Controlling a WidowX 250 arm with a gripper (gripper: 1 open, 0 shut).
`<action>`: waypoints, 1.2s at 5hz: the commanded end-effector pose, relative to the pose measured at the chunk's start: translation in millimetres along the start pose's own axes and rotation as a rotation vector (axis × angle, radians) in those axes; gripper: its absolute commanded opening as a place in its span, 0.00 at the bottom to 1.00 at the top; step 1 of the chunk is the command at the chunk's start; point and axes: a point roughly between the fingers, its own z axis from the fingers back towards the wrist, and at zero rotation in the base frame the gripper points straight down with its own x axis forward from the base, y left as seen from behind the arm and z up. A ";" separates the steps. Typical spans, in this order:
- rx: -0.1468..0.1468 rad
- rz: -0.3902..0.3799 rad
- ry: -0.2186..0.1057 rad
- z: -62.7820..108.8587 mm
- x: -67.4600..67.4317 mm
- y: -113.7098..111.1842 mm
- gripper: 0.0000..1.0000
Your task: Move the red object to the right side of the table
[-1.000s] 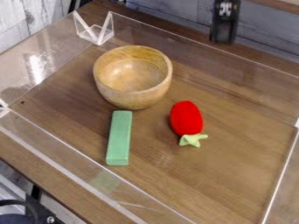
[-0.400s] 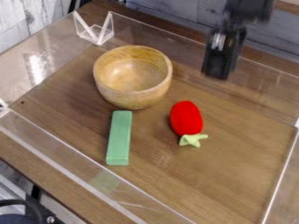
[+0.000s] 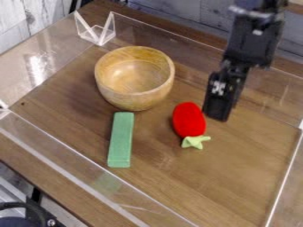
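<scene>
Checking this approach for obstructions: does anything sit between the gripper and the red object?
Nothing visible does. The gripper hangs just right of the red object; the wooden bowl and green block lie to the left.

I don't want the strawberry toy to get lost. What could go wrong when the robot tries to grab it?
The gripper is open, close beside the red object. It might bump the rounded toy and make it roll instead of catching it. The wooden bowl and the green block are nearby, so a nudged toy could knock into them.

Matte red object point(image 3: 187, 119), wood-grain table point(image 3: 236, 168)
</scene>
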 end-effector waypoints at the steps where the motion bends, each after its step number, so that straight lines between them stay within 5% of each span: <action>1: 0.073 -0.008 -0.027 5.0 -2.6 -4.7 1.00; 2: 0.087 0.040 -0.032 13.9 -1.0 -6.7 0.00; 3: 0.087 0.060 -0.034 6.1 -0.8 -9.3 0.00; 4: 0.086 0.075 -0.039 -9.5 -2.6 -10.3 1.00; 5: 0.091 0.095 -0.039 -17.3 -2.8 -10.6 1.00; 6: 0.097 0.116 -0.033 -12.1 13.1 -9.5 0.00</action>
